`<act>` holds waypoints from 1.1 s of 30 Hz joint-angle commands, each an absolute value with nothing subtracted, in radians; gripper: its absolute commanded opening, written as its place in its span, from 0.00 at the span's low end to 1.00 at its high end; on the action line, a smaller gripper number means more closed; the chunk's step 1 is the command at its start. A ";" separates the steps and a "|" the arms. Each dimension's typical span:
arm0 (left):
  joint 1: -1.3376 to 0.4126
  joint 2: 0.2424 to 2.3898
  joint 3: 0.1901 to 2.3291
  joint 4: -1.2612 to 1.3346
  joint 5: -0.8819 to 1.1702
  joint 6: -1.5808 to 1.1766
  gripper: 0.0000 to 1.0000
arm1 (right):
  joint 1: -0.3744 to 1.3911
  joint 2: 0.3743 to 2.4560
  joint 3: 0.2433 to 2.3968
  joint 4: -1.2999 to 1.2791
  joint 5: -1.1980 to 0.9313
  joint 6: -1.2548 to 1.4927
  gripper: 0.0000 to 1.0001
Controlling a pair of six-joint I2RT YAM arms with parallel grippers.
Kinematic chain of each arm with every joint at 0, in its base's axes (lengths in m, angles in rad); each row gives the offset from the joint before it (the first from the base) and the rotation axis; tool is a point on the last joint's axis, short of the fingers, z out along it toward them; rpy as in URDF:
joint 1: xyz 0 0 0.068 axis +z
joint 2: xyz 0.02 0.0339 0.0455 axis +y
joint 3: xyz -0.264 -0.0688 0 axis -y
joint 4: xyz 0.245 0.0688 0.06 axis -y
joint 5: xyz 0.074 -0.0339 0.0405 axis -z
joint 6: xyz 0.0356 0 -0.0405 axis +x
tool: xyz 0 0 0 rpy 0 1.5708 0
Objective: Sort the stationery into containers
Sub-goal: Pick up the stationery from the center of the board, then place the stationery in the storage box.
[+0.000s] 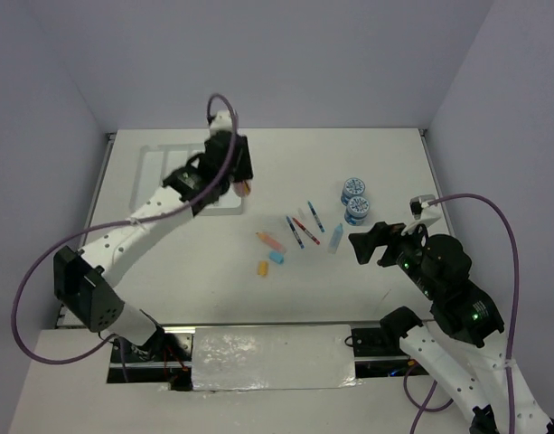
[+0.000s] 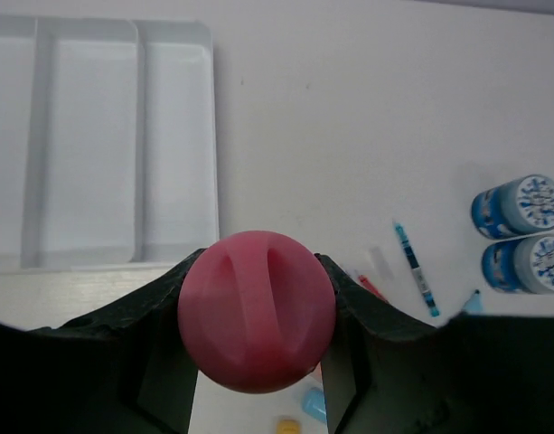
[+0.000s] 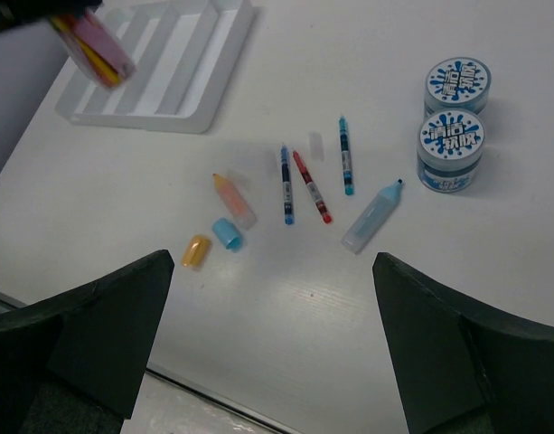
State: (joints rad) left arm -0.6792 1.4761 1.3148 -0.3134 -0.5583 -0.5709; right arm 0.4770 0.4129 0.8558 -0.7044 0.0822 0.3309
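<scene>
My left gripper is shut on the pink-capped orange piece, whose round pink end fills the space between the jaws. It hangs by the right near corner of the white divided tray, also seen in the left wrist view. On the table lie two blue pens, a red pen, a pale blue tube, two blue-lidded tubs, a light-blue eraser and an orange eraser. My right gripper is open and empty, right of the tube.
A second orange piece with a clear cap lies left of the pens. The tray's compartments look bare. Walls close in the table at the back and both sides. A foil-covered strip runs along the near edge.
</scene>
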 commanded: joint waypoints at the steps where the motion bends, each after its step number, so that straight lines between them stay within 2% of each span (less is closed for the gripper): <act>1: -0.559 1.585 1.632 -0.706 -0.294 -0.479 0.04 | 0.476 0.399 0.871 -0.701 0.072 0.316 1.00; 4: -0.441 1.748 1.815 -0.828 -0.140 -0.410 0.01 | 0.476 0.400 0.874 -0.706 0.057 0.319 1.00; 13: -0.334 2.118 2.150 -0.934 -0.048 -0.330 0.00 | 0.476 0.393 0.887 -0.727 0.018 0.313 1.00; 25: -0.265 2.267 2.189 -0.893 -0.008 -0.318 0.01 | 0.474 0.417 0.854 -0.690 0.005 0.324 1.00; 33: -0.241 2.287 2.187 -0.854 0.035 -0.336 0.31 | 0.476 0.419 0.862 -0.689 -0.021 0.334 1.00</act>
